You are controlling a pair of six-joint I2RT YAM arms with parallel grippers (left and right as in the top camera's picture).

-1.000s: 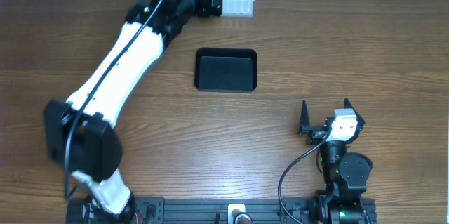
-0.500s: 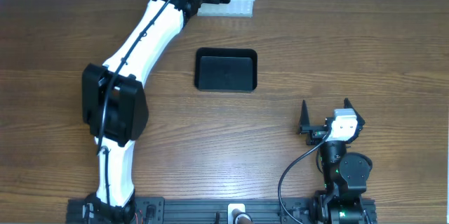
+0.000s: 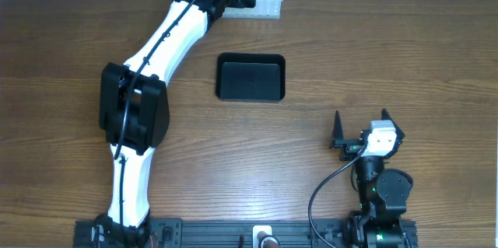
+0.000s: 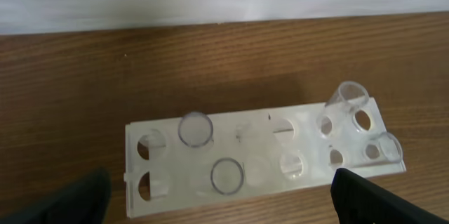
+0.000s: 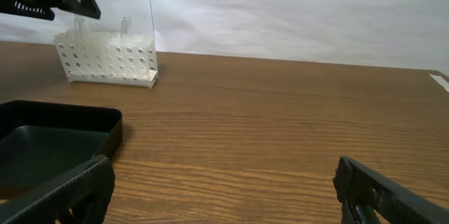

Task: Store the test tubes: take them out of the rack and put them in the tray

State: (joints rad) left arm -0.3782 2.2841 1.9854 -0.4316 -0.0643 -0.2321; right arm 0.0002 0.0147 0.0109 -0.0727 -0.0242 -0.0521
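Woodgrain table [image 3: 389,61]; clear perforated rack [image 3: 264,4]; black rectangular tray [image 3: 250,57].

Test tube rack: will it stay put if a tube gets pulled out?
Probably light: the rack looks like thin, perforated translucent plastic, so it may lift or slide. Only a few tubes sit inside, so little weight likely anchors it.

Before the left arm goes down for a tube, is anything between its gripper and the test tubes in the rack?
Nothing visible. The open left gripper hangs over the rack, and the test tubes stand uncovered beneath it.
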